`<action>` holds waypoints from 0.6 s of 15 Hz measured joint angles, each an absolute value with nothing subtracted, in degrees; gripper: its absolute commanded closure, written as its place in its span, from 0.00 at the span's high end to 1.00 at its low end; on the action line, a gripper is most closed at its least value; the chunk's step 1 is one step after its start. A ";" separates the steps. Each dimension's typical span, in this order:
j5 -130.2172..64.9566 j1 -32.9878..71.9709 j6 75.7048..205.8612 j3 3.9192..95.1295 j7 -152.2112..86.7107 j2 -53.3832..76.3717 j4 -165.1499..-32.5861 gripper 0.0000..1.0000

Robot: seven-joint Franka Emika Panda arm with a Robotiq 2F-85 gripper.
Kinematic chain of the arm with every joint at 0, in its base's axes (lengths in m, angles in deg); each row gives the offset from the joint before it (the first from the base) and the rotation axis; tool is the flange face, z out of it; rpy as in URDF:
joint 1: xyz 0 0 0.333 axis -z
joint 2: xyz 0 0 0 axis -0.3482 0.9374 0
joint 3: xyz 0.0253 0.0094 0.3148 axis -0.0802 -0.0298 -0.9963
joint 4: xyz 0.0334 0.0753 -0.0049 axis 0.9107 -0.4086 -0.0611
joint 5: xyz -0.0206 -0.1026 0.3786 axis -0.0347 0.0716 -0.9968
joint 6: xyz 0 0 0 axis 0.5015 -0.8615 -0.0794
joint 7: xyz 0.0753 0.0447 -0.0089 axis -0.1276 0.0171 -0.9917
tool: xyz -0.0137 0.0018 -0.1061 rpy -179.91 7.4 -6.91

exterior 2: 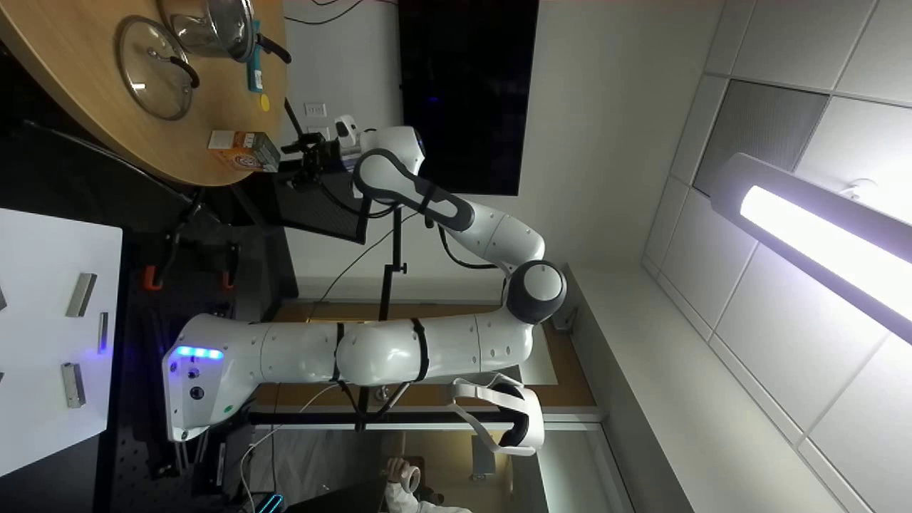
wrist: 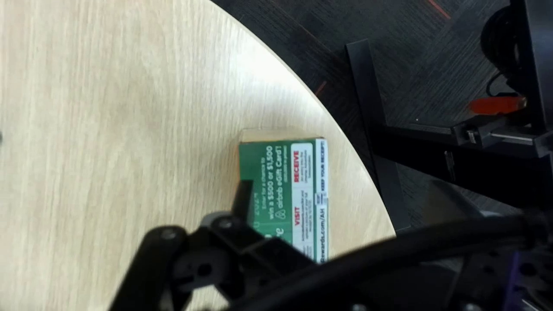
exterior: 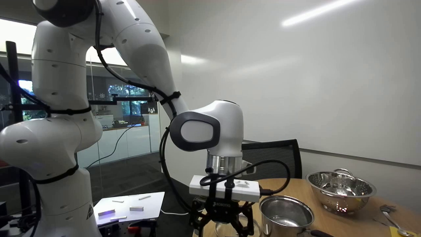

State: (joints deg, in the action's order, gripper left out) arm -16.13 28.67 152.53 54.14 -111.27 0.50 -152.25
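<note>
My gripper [exterior: 222,229] points down at the bottom of an exterior view, its fingers apart and their tips cut off by the frame edge. In an exterior view turned sideways, the gripper [exterior 2: 288,165] is open just above a small box [exterior 2: 242,151] with orange sides, standing on the wooden table. A gap shows between them. In the wrist view the box [wrist: 287,185] has a green top with white and red print and sits near the curved table edge. One black finger [wrist: 244,198] overlaps the box's edge; the other is hidden behind a black cable.
A steel pot [exterior: 286,214], a steel colander [exterior: 342,194] and a spoon [exterior: 394,223] stand or lie on the table [exterior 2: 92,85]. A glass lid [exterior 2: 153,68] and a teal item [exterior 2: 254,64] lie near the pot. A black chair [exterior: 273,161] stands behind the table.
</note>
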 measured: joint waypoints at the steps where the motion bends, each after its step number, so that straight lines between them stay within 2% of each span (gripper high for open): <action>1: -15.63 28.79 153.33 54.15 -111.24 0.71 -152.41 1.00; 9: -11.43 29.00 158.32 54.22 -110.78 2.80 -153.29 1.00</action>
State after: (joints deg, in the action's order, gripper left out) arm -11.43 29.00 158.32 54.22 -110.78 2.80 -153.29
